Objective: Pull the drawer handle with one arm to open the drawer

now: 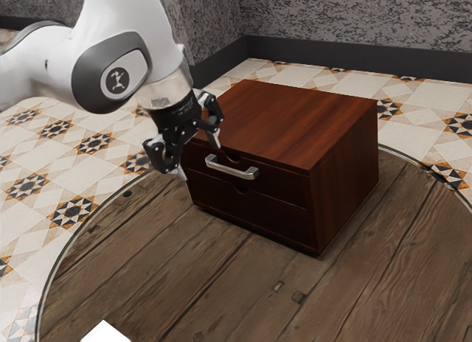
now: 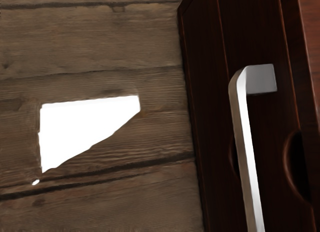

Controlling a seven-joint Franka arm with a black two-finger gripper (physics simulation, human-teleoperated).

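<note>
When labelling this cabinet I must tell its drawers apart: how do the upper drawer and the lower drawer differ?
The upper drawer carries a silver bar handle; the lower drawer has none, only a notch in its top edge. The gripper, with open fingers, stands by the upper drawer's handle, not the lower drawer. Both are dark reddish wood and look shut.

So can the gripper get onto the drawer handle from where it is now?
Probably yes. The gripper is open right beside one end of the handle, in front of the top drawer, and nothing stands between them.
</note>
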